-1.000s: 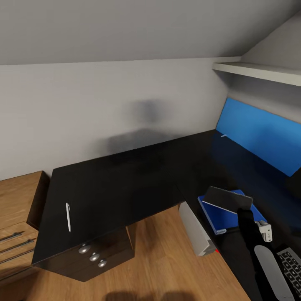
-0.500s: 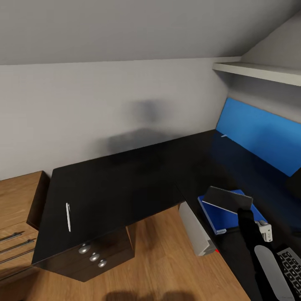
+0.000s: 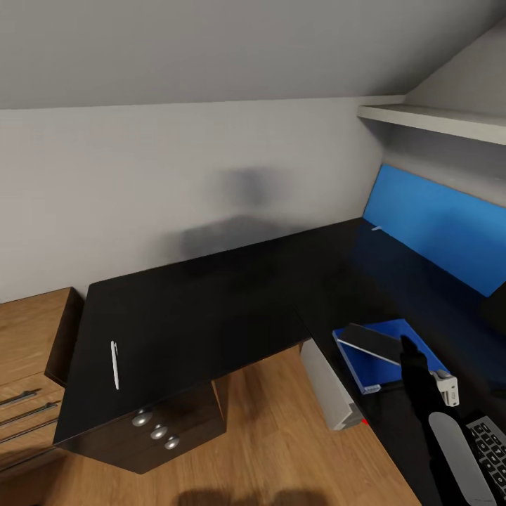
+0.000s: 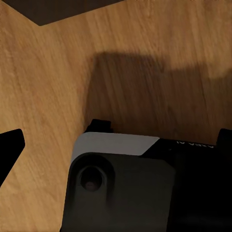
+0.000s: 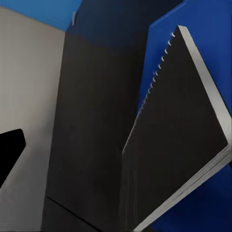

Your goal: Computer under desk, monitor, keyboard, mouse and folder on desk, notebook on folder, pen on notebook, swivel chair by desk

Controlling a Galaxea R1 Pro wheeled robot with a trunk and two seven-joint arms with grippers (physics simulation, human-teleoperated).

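Note:
The dark grey notebook (image 3: 374, 340) leans at a slant over the bright blue folder (image 3: 388, 360) on the black desk (image 3: 211, 309). In the right wrist view the notebook (image 5: 183, 135) stands tilted above the folder (image 5: 203, 29). My right gripper (image 3: 407, 346) hovers at the notebook's near edge, open, with one black finger (image 5: 10, 151) far to the side. A white pen (image 3: 115, 364) lies on the desk's left wing. The pale computer (image 3: 327, 386) stands under the desk. A keyboard (image 3: 492, 446) corner shows by my right arm. My left gripper (image 4: 116, 140) is open over the wood floor.
A black drawer cabinet (image 3: 158, 429) sits under the desk's left end, with a wooden drawer chest (image 3: 28, 365) beside it. The blue back panel (image 3: 436, 225) and a white shelf (image 3: 436, 121) bound the right side. A grey wall runs behind.
The notebook has dropped from a raised, steeper tilt to a flatter lean on the folder. My right arm has stayed nearly still.

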